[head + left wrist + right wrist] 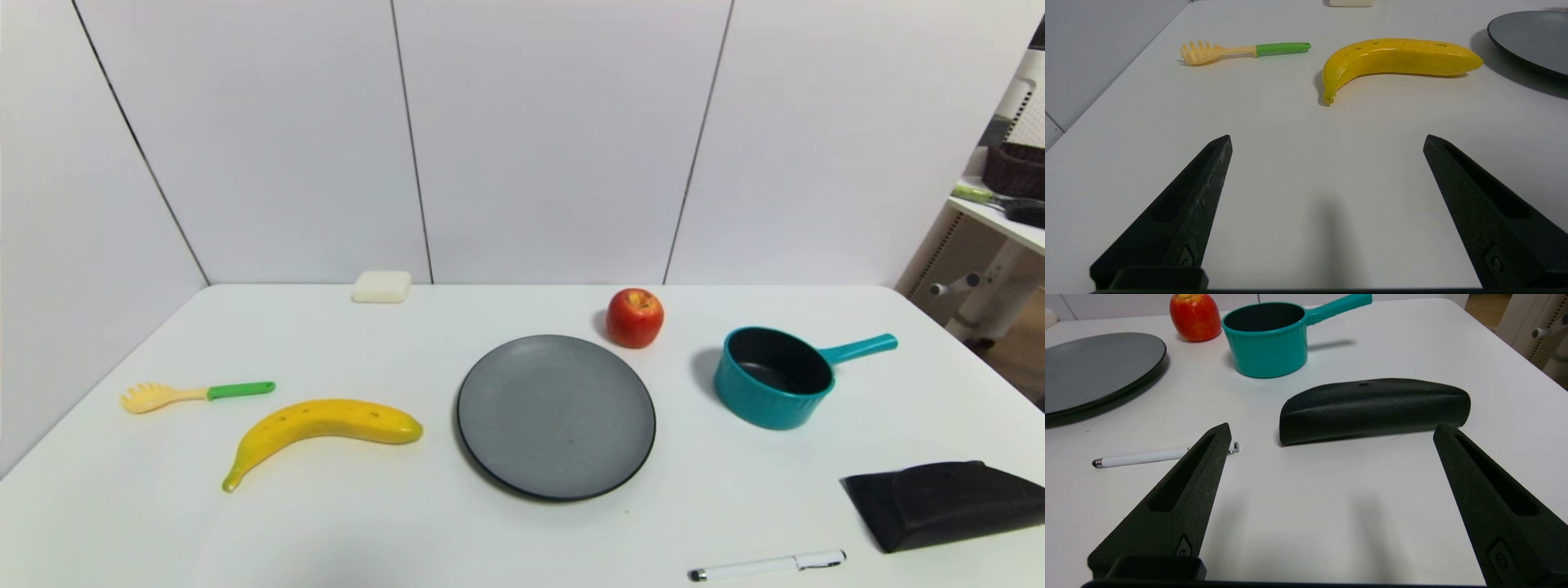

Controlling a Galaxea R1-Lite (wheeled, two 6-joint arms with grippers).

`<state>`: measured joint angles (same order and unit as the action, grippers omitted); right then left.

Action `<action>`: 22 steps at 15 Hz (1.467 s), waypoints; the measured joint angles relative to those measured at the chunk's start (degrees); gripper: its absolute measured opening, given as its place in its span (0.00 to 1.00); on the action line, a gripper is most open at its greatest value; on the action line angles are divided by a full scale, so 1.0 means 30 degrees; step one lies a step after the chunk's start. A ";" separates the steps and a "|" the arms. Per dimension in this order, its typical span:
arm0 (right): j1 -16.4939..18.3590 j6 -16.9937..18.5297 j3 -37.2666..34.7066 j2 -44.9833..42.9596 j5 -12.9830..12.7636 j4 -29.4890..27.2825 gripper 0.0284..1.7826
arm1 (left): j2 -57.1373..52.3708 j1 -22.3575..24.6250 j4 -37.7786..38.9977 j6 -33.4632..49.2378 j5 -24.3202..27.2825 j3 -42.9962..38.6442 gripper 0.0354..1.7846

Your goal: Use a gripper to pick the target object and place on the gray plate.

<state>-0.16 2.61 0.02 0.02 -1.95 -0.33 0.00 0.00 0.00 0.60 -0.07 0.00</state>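
Observation:
The teal saucepan stands upright at the right of the table, its handle pointing right and away; it also shows in the right wrist view. The gray plate lies at the table's middle, empty, left of the saucepan, and shows in the right wrist view. My right gripper is open and empty, low over the near right of the table, well short of the saucepan. My left gripper is open and empty over the near left. Neither gripper shows in the head view.
A red apple sits behind the plate. A yellow banana and a pasta fork with green handle lie at the left. A black case and a white pen lie near right. A white block sits by the back wall.

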 joint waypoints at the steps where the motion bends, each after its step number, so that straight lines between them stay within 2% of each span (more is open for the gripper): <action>1: 0.0000 -0.0089 0.0000 0.0138 0.0037 -0.0016 0.96 | 0.0000 0.0000 0.0000 0.0008 0.0000 0.0000 0.94; 5: 0.0000 -0.0475 0.1166 0.1946 0.0154 -0.0098 0.96 | 0.0000 0.0000 0.0000 -0.0008 -0.0008 0.0000 0.94; 8: 0.0000 -0.0524 0.4007 0.4482 0.0158 -0.0642 0.96 | 0.0000 0.0000 0.0000 0.0008 0.0000 0.0000 0.94; 14: 0.0585 -0.1292 1.0805 1.2479 0.0358 -0.2194 0.96 | 0.0000 0.0000 0.0000 -0.0008 0.0000 0.0000 0.94; 19: 0.0784 -0.1564 1.7384 2.0196 0.1556 -0.2536 0.96 | 0.0000 0.0000 0.0000 -0.0008 0.0008 0.0000 0.94; 22: 0.0906 -0.1402 2.2032 2.4056 0.1703 -0.5108 0.96 | 0.0000 0.0000 0.0000 0.0000 0.0000 0.0000 0.94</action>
<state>2.56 -1.60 66.12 72.19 3.16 -15.65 0.00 0.00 0.00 0.60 -0.07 0.00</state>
